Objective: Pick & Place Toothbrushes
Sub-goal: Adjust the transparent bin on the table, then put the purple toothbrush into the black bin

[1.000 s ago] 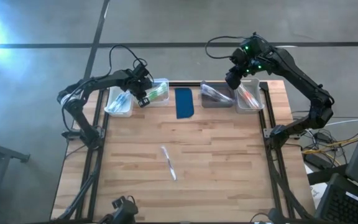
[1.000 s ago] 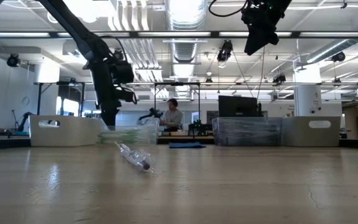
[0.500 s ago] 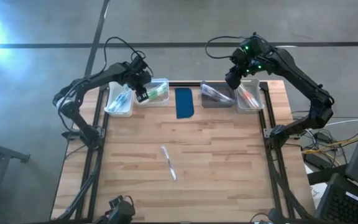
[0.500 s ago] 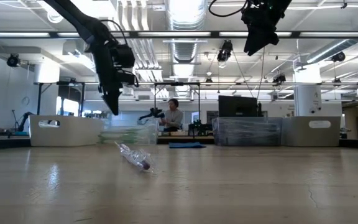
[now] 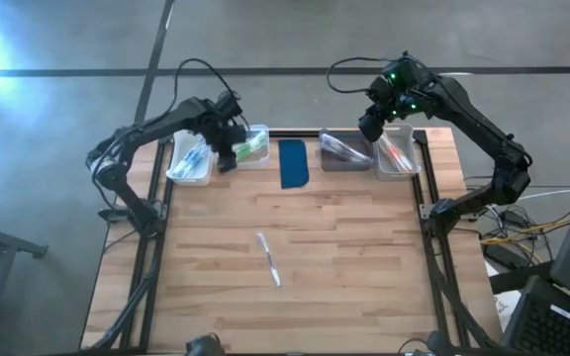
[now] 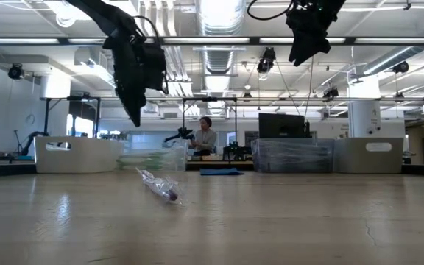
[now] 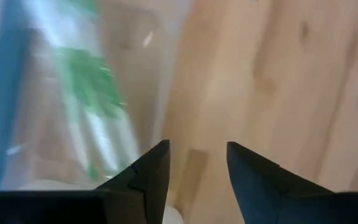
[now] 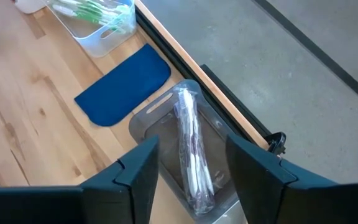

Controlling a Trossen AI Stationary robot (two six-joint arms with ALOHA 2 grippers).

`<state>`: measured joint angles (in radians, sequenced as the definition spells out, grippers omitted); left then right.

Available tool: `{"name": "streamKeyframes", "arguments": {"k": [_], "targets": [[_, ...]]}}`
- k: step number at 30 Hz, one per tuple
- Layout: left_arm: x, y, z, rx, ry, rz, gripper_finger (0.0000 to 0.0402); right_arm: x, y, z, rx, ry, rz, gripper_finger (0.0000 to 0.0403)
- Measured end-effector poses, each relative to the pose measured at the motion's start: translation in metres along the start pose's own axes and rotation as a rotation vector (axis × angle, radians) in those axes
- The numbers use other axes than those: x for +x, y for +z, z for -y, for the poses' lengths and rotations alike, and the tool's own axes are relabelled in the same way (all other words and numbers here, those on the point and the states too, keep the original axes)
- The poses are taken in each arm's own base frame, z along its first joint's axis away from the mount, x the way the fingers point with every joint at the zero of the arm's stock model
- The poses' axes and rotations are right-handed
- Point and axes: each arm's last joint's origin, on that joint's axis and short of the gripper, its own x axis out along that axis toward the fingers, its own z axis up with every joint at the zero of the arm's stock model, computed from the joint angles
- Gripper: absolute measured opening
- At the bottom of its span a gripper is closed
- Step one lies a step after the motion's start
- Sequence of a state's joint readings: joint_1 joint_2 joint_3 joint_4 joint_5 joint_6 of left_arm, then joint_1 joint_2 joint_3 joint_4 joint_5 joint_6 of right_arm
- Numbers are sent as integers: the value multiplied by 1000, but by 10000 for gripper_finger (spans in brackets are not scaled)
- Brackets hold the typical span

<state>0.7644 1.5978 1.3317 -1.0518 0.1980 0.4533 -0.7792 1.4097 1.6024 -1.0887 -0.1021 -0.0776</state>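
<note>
The left gripper (image 5: 228, 158) has risen from the green-toothbrush bin (image 5: 253, 145), jaws parted, empty; the right gripper (image 5: 372, 127) hangs over the grey bin (image 5: 343, 151), jaws apart, empty.

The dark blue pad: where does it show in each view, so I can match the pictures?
High view: dark blue pad at the table's far edge, between the green-toothbrush bin and the grey bin.
Low view: a thin blue strip far back, centre.
Left wrist view: not identifiable.
Right wrist view, between the same two bins.
Shared landmark: the green-toothbrush bin.
</note>
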Motion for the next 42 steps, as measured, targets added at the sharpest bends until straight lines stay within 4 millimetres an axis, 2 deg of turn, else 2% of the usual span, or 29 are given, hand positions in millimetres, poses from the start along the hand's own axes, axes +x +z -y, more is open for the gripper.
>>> {"name": "streamKeyframes", "arguments": {"k": [4, 7, 17, 22, 24, 31, 36, 42], "targets": [[9, -6, 18, 115, -52, -110, 155, 0, 0, 0, -3, 0, 1, 166], [20, -11, 24, 152, -31, -160, 150, 0, 0, 0, -9, 0, 2, 156], [49, -28, 17, 185, 112, -225, 142, 0, 1, 0, -10, -1, 7, 126], [55, -31, 12, 158, 263, -268, 142, 0, 1, 0, -4, 0, 7, 114], [55, -34, 11, 157, 274, -288, 142, 0, 1, 0, -3, 0, 7, 110], [55, -33, 19, 147, 100, -238, 142, 0, 0, 0, 0, 0, 4, 98], [56, -32, 26, 133, 42, -225, 142, 0, 0, 0, -2, 0, 3, 88], [58, -27, 42, 172, -40, -203, 142, 0, 0, 0, -4, 0, 3, 76]]}}
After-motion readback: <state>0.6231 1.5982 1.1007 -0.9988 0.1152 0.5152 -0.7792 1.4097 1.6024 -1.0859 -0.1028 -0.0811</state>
